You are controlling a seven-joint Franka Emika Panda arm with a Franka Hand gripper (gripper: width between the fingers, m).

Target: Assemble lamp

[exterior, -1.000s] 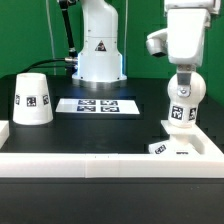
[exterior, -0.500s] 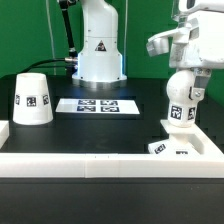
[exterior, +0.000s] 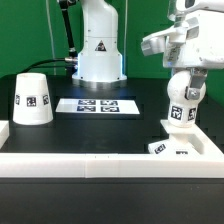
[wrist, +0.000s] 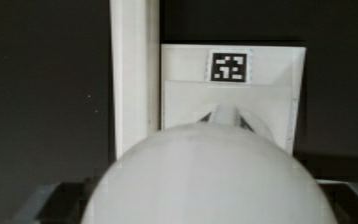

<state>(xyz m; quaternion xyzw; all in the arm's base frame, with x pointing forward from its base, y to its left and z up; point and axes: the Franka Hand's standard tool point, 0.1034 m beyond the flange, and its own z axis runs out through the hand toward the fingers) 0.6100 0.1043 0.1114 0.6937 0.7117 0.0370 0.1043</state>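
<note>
— Wrist housing has swung round since a second ago, leaning toward the exterior view's right, yet the gripper [exterior: 187,86] sits at the same spot. What does it hold?
— Its fingers are closed on the ball of the bulb [exterior: 179,113], which stands upright, stem down, long axis vertical.
— And the target?
— Straight below. The base [exterior: 172,148] lies under the stem, touching or barely apart; I cannot tell which. In the wrist view the ball hides the joint, and only the base's tag shows beyond it.
— Room?
— Tight. The base is tucked into a corner of the white rail [exterior: 100,160] on the black bench [exterior: 135,125]. The shade [exterior: 32,98] stands well apart, beyond the marker board [exterior: 97,105], so I judge nothing crowds a downward twist.
</note>
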